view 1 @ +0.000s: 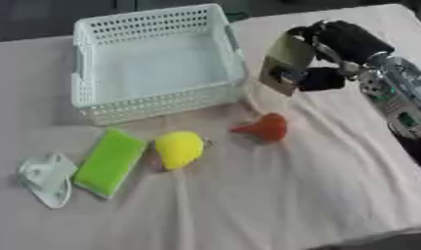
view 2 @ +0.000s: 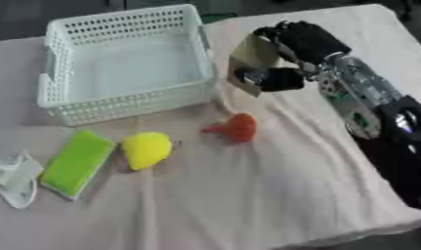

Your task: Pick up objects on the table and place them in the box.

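My right hand [view 1: 333, 46] comes in from the right and is shut on a small olive-brown box [view 1: 286, 61], held above the cloth just right of the white lattice basket [view 1: 154, 105]. The basket stands at the back left with nothing showing inside it. On the cloth in front lie a red pear-shaped piece [view 1: 266, 127], a yellow pear-shaped piece [view 1: 178, 149], a green flat sponge-like block [view 1: 110, 161] and a white plastic piece with holes. My left hand shows in neither view.
A pale pink cloth [view 1: 273, 195] with creases covers the table. The table's front edge runs along the lower right, and the floor beyond the far edge is dark.
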`<state>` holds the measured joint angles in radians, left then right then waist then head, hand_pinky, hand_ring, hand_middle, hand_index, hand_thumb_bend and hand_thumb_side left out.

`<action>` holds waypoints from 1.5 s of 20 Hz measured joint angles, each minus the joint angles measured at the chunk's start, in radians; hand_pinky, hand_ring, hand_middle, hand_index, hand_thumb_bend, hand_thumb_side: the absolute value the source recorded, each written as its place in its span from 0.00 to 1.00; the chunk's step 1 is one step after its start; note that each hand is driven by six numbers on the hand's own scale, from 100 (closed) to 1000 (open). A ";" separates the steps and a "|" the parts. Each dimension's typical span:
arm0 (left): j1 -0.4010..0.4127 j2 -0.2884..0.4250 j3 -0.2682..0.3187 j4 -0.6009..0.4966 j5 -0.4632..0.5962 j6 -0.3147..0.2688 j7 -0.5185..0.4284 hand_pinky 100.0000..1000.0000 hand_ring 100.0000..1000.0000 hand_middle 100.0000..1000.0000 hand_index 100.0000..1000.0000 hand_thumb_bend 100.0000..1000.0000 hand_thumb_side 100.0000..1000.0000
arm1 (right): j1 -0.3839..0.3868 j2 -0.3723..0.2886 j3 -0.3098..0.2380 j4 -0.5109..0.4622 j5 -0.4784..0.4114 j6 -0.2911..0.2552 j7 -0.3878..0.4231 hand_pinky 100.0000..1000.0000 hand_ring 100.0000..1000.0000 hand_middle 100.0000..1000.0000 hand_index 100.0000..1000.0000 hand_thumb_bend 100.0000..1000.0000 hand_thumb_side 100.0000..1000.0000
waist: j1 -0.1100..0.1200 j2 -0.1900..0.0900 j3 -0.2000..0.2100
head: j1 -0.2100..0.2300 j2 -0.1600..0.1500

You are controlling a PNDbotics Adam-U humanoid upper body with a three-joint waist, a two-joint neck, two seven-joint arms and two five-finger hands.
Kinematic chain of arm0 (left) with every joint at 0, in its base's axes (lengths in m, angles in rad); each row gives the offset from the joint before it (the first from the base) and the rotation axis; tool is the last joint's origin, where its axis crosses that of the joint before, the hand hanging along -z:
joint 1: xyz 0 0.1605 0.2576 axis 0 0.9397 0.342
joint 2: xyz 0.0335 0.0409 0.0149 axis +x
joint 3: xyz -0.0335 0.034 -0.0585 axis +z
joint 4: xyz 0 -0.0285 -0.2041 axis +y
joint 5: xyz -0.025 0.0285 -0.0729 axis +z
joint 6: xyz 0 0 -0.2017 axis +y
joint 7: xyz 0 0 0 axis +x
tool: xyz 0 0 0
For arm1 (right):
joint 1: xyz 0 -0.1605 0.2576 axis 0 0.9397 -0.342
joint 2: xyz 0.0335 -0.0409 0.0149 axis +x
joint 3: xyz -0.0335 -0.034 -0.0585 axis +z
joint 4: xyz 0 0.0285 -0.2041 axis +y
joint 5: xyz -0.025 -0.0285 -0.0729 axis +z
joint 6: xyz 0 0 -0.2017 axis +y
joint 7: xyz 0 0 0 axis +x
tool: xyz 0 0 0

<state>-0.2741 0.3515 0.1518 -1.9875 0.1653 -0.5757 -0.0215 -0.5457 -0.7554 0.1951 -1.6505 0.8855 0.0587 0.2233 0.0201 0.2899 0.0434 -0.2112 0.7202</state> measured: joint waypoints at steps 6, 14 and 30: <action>0.000 0.000 0.000 0.000 0.000 0.000 0.000 0.97 0.93 0.86 0.80 0.00 0.89 | -0.036 -0.050 -0.003 -0.041 -0.027 0.008 -0.004 0.55 0.38 0.25 0.58 0.08 0.91 | -0.006 0.000 0.007 | 0.000 0.000; -0.007 0.001 -0.001 0.000 0.000 0.002 -0.006 0.97 0.93 0.86 0.80 0.00 0.89 | -0.127 -0.085 0.004 -0.051 -0.088 0.016 0.012 0.54 0.37 0.24 0.57 0.08 0.91 | -0.020 0.000 0.043 | -0.001 0.000; -0.045 0.001 -0.026 0.002 0.013 0.005 -0.041 0.97 0.93 0.86 0.80 0.00 0.89 | -0.329 -0.036 0.028 0.173 -0.139 -0.002 0.080 0.54 0.36 0.23 0.56 0.10 0.89 | -0.058 0.032 0.152 | -0.064 -0.027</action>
<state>-0.3193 0.3526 0.1262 -1.9855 0.1787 -0.5704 -0.0627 -0.8747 -0.7912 0.2230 -1.4779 0.7469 0.0567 0.3032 -0.0376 0.3218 0.1954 -0.2747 0.6929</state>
